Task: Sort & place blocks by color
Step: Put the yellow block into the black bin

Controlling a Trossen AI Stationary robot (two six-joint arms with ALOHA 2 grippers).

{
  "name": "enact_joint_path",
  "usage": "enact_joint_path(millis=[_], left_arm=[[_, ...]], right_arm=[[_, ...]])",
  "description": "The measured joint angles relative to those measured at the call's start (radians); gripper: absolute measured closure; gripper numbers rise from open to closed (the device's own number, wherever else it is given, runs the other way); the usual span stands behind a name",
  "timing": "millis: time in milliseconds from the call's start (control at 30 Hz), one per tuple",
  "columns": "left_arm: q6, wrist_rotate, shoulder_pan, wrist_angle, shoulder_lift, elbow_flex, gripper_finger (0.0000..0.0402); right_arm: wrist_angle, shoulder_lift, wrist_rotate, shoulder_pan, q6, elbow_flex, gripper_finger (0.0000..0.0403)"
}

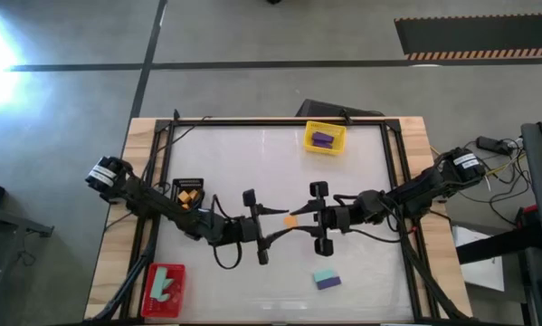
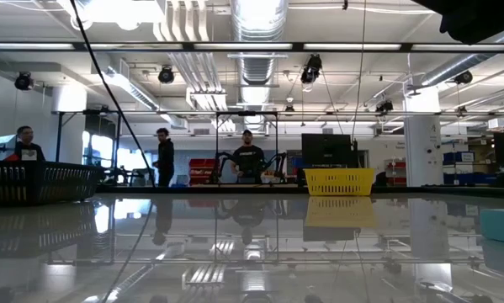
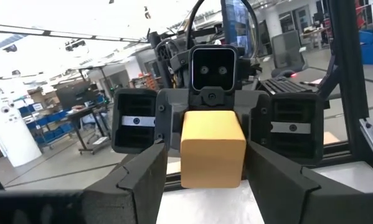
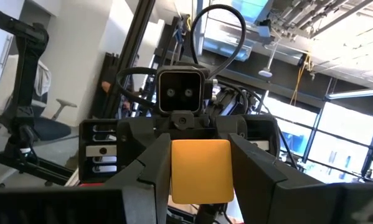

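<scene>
Blocks get sorted on a white table (image 1: pixel 252 163), w/ one tray per colour at the edges so each arm has drop spots nearby. Left arm (image 1: pixel 162 206) and right arm (image 1: pixel 415 192) both reach in to mid-table, wrists facing each other, prob. for a handover: the black tray (image 1: pixel 187 193) holding orange cubes (image 1: pixel 189 196) lies on the left arm's side, so a cube from the right half likely has to be passed across. Yellow tray (image 1: pixel 325 138) at the far edge has purple bars (image 1: pixel 322 139); red tray (image 1: pixel 164 290) at the near left corner has mint bars (image 1: pixel 166 282). Right gripper (image 1: pixel 299 220) looks pinched on the orange cube (image 1: pixel 290 220), both fingers flush on its sides in the right wrist view, cube held up off the table between the two grippers. Left gripper (image 1: pixel 284 225) is right at the cube too, straddling it; whether it grips yet, can't tell. Still loose on the near right of the table: a mint bar (image 1: pixel 324 274) and a purple bar (image 1: pixel 328 283), touching each other, not yet sorted. Judging by that, task is well along, approx. three pieces left incl. the cube in hand.
</scene>
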Motion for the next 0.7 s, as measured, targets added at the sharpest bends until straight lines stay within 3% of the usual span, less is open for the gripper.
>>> enact_joint_path(millis=[333,700], left_arm=[[0.019,0.007,0.0,-0.003,0.0,-0.002,0.0283],[-0.005,-0.006,0.0,-0.015,0.0,-0.007,0.0286]], right_arm=[[-0.005,0.0,-0.001,0.0,-0.004,0.001,0.0275],[-0.005,0.0,0.0,0.0,0.029,0.001,0.0198]])
